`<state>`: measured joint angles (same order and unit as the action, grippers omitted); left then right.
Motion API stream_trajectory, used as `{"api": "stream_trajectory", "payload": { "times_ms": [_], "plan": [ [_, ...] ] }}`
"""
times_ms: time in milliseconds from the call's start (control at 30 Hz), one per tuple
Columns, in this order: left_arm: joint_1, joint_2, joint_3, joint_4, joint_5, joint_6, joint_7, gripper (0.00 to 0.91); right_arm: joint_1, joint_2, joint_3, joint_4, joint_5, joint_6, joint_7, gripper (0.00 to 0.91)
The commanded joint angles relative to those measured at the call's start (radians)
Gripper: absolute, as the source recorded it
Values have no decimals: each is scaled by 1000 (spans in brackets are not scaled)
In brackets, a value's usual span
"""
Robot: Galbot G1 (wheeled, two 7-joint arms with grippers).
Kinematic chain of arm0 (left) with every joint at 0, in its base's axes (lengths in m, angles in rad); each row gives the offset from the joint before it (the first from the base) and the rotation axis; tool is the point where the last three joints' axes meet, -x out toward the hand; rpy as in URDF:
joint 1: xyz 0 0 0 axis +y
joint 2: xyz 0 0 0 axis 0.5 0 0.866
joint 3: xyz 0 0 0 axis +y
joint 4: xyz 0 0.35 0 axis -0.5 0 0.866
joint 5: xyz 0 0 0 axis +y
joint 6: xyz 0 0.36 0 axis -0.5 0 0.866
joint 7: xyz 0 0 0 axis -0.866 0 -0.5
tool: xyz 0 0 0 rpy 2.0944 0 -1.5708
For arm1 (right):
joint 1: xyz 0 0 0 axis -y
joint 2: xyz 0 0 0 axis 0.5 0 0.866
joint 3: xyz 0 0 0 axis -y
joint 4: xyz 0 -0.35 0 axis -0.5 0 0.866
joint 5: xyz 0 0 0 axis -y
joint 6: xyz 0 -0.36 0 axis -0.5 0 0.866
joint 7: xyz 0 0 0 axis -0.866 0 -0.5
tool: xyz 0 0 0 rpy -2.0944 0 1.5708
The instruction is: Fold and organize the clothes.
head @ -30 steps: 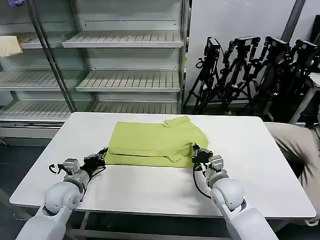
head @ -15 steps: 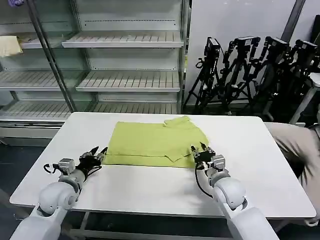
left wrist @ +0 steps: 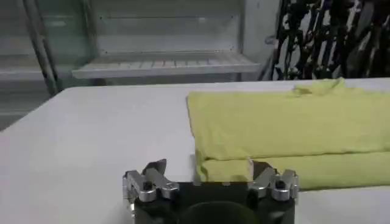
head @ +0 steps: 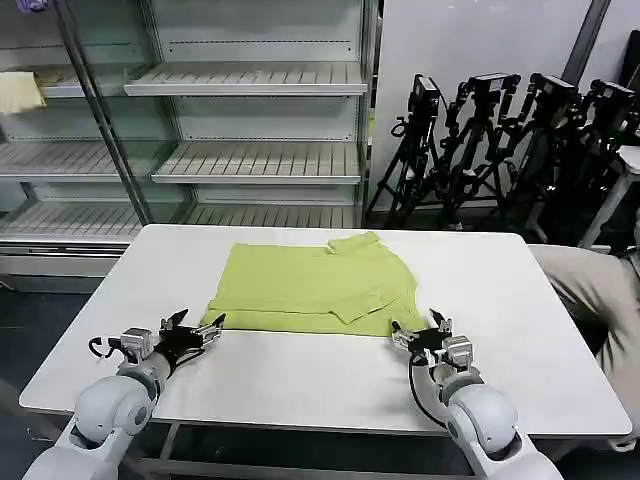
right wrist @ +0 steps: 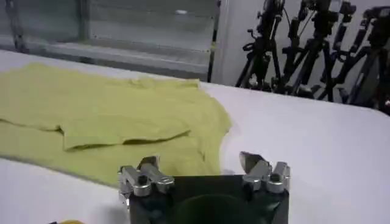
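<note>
The lime T-shirt (head: pixel 312 285) lies folded into a wide rectangle in the middle of the white table (head: pixel 520 300), one sleeve folded over near its right end. My left gripper (head: pixel 195 328) is open, resting just off the shirt's near-left corner (left wrist: pixel 204 167), nothing between its fingers. My right gripper (head: pixel 420 330) is open too, just off the near-right corner of the T-shirt (right wrist: pixel 109 128). In the wrist views the left gripper (left wrist: pixel 204 170) and right gripper (right wrist: pixel 198 165) both face the folded edge with wide jaws.
Metal wire shelves (head: pixel 250 160) stand behind the table. Black tripods (head: pixel 500 140) crowd the back right. A person in beige trousers sits at the table's right side. Bare tabletop lies along the front and both sides of the shirt.
Both grippers have let go of the shirt's near edge, opened, and drawn back toward me. The shirt's front edge now lies flat.
</note>
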<state>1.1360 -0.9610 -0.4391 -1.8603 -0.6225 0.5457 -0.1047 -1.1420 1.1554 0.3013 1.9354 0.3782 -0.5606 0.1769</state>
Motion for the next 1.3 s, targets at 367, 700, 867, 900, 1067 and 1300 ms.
{"api": "stream_trajectory", "payload": {
  "times_ms": [367,700,867,900,1067,1300],
  "plan": [
    [19,-2,14,3,26,28,-1,20,-23,-3,9,1,51,-16,3,0],
    [117,-5,-20,-96,35,30,4,20,-87,-25,29,101,38,-15,1,0],
    [336,-1,-102,-242,69,24,14,20,-246,-44,90,238,-27,-2,-21,0],
    [373,-2,-134,-273,73,24,17,20,-288,-46,112,267,-38,8,-27,0],
    [487,7,-217,-339,70,8,36,20,-424,-51,158,339,-60,35,-38,0],
    [566,6,-293,-377,70,-3,49,20,-509,-38,169,389,-109,72,-37,0]
  ]
}}
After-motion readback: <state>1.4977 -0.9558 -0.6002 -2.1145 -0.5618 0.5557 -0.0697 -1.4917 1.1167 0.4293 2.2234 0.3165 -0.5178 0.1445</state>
